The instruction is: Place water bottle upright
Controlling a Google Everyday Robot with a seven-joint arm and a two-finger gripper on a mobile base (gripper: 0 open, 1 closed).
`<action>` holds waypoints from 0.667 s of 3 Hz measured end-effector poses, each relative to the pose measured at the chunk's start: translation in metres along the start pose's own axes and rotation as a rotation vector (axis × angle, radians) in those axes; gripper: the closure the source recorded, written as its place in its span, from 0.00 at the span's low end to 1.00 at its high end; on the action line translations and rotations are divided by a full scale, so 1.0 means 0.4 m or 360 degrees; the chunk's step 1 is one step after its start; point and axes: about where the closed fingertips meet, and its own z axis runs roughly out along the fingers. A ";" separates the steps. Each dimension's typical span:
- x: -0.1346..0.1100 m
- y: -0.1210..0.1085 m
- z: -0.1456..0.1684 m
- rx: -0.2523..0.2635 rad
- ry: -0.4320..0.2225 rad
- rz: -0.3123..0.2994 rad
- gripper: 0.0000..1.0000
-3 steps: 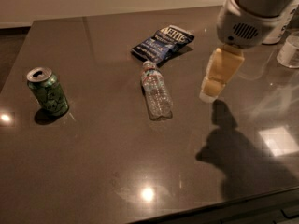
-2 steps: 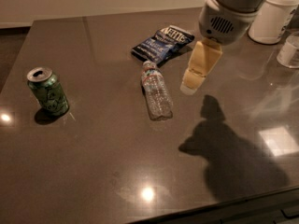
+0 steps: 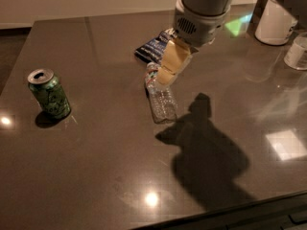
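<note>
The water bottle [image 3: 161, 99] lies on its side near the middle of the dark table [image 3: 96, 166], cap end toward the back, clear and ribbed with a thin reddish band. My gripper [image 3: 169, 74] hangs from the grey arm just above the bottle's cap end and covers part of it. The tan fingers [image 3: 173, 61] point down and left.
A green soda can [image 3: 49, 94] stands upright at the left. A dark blue chip bag [image 3: 154, 47] lies behind the bottle, partly hidden by the arm. A white container [image 3: 274, 25] and a small jar [image 3: 298, 51] stand at the back right. The table's front edge runs along the bottom right.
My arm has moved left across the table, from right of the bottle to over its cap end. The bottle, can and bag have not moved.
</note>
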 end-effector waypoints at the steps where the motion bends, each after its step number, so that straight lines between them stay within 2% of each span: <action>1: -0.048 0.001 0.052 0.0019 0.0109 0.0189 0.00; 2: -0.097 0.004 0.104 -0.0024 0.0170 0.0336 0.00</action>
